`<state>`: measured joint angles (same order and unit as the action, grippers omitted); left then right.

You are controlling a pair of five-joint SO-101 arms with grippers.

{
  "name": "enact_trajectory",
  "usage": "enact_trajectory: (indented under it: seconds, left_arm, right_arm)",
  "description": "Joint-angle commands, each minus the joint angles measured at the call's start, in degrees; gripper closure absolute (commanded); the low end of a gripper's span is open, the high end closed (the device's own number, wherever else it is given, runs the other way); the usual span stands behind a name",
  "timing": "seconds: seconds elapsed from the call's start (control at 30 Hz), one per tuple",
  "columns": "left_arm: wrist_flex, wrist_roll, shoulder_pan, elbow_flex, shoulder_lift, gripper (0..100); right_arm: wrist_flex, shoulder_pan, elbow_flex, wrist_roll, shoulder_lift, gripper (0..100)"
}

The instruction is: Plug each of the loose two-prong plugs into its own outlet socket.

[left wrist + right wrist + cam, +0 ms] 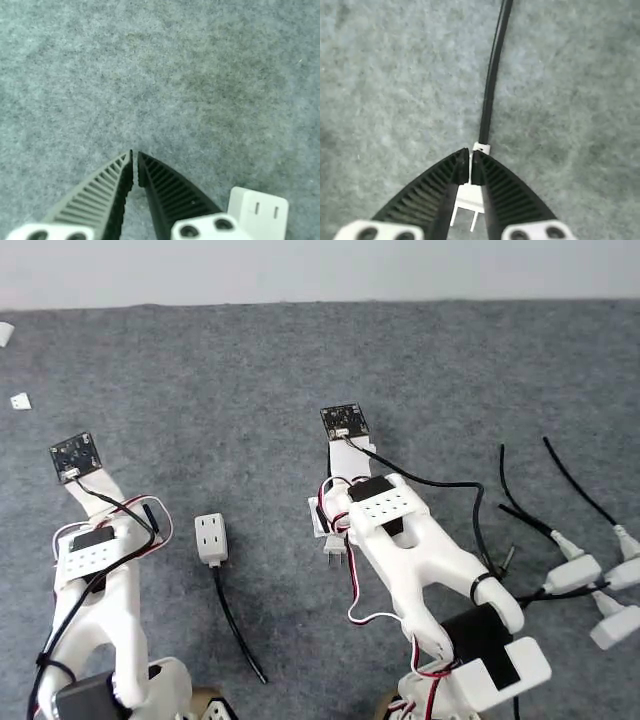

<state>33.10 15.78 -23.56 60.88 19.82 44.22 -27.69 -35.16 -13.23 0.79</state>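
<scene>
We have a two-prong plug (468,196) under the right pincer (470,153), which is nearly shut just above the plug's white body, leaving the prongs bare. In the high view the outlet socket (210,538) is lying on the worktop (250,370) at nine o'clock from that plug, its long axis running twelve to six, so we are judging the coming move to be a grip on the plug, then a carry toward nine. The left pincer (134,156), pressed together on nothing, is sitting just beside the socket, while the other white corded pieces (577,572) are lying well apart at three o'clock.
</scene>
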Motion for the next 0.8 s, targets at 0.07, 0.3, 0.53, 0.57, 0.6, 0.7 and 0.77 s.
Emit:
enact_trajectory:
  seconds: [0.07,0.3,0.53,0.57,0.6,0.7,0.77]
  left_arm:
    - [0.26,-0.53,0.35,-2.07,0.97,99]
    - [0.26,-0.53,0.35,-2.07,0.97,99]
    - [0.26,-0.53,0.35,-2.07,0.97,99]
    - [0.26,-0.53,0.35,-2.07,0.97,99]
    - [0.26,-0.53,0.35,-2.07,0.97,99]
    - [0.26,-0.53,0.35,-2.07,0.97,99]
    - [0.26,-0.53,0.35,-2.07,0.97,99]
  right_arm:
    - [-0.92,0.66,0.44,-1.49,2.51,87.6]
    - [-0.66,0.66,2.99,-1.76,-2.42,87.6]
    - [4.70,0.57,9.85,-1.85,-8.13,87.6]
    - [4.62,0.57,9.93,-1.85,-8.13,87.6]
    - [4.62,0.48,10.20,-1.85,-8.40,87.6]
    - [4.62,0.48,10.73,-1.85,-8.66,87.6]
    - [4.62,0.48,10.73,-1.85,-8.66,87.7]
